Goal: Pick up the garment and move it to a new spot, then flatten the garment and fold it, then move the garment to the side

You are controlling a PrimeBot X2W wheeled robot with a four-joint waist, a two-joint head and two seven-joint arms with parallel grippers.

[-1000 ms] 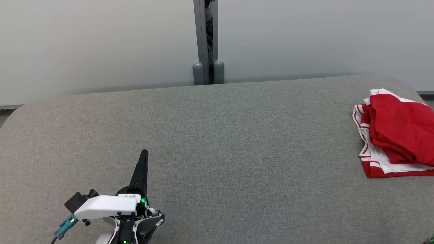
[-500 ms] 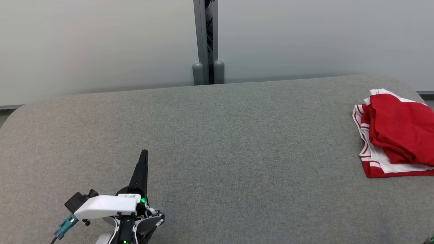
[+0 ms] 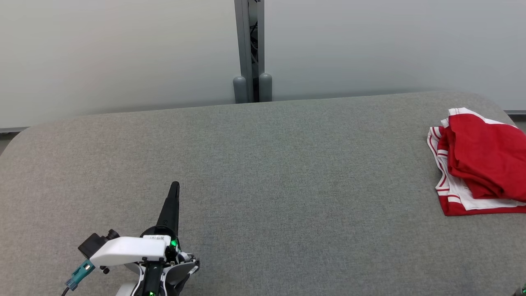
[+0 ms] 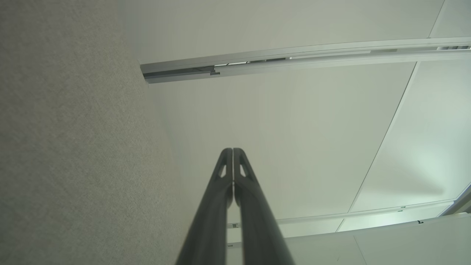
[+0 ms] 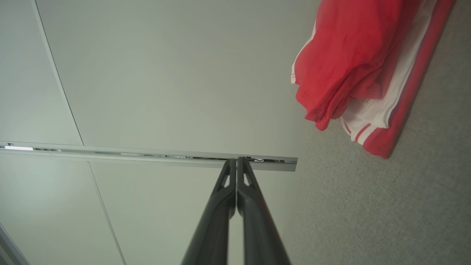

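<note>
Garment point(image 3: 481, 160) runs past head view's right edge.

White wrist shell point(image 3: 127, 250), black tapered left pincer point(image 3: 174, 187).

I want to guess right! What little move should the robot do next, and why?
Probably none, just stay still: the red garment lies folded on the stack at the right end of the table, and both jaws are shut, holding nothing.
</note>
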